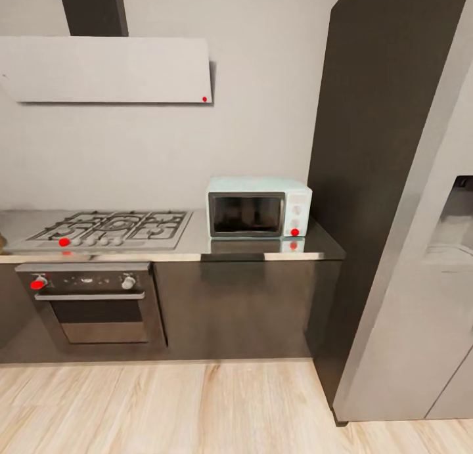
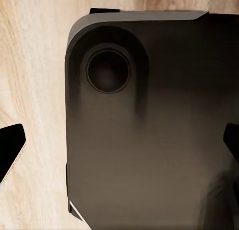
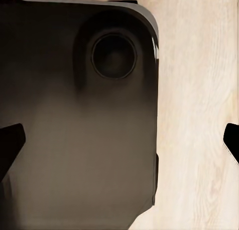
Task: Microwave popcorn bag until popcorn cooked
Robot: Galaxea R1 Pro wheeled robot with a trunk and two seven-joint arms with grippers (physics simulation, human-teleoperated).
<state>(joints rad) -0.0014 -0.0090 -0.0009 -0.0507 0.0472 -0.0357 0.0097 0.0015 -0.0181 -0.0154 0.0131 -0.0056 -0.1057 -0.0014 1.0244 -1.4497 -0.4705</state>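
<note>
The pale mint-blue microwave (image 1: 258,206) stands with its dark glass door shut on the right end of the glossy grey countertop (image 1: 197,244). White knobs and a red dot sit on its right panel. The popcorn bag and the popcorn are out of view. In the left wrist view my left gripper (image 2: 122,145) is open, its dark fingertips (image 2: 11,150) wide apart over my own dark base (image 2: 149,140). In the right wrist view my right gripper (image 3: 122,140) is open the same way, nothing between its fingers.
A steel gas hob (image 1: 108,229) lies left of the microwave, over a dark built-in oven (image 1: 92,303). A tall dark cabinet (image 1: 374,178) and a grey fridge (image 1: 427,296) stand on the right. A hood (image 1: 108,69) hangs above. Light wood floor (image 1: 164,408) stretches before the cabinets.
</note>
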